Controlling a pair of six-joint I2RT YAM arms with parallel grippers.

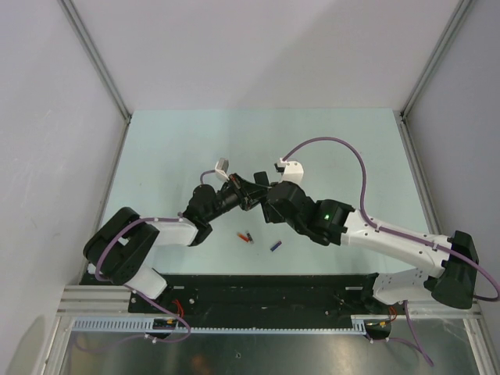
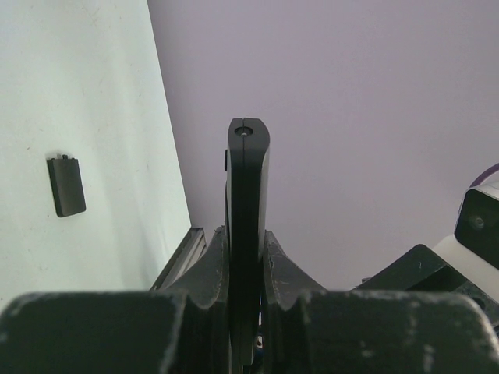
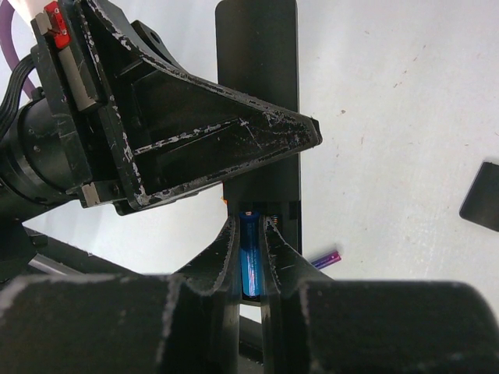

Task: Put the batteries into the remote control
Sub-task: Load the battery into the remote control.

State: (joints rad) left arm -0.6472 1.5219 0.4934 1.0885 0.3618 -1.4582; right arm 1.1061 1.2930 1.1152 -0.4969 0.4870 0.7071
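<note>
Your left pincer (image 2: 244,238) squeezes the black remote control (image 2: 248,171), open battery side up. A small black lid (image 2: 66,185) lies on the table (image 2: 101,93).

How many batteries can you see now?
3: one blue battery in the right gripper, a red battery and a purple battery on the table. Others may be hidden.

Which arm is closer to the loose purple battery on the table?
Right. The right fingers, pinching a blue battery, hover close to the purple battery; the left fingers, clamped on the remote control, sit farther off.
</note>
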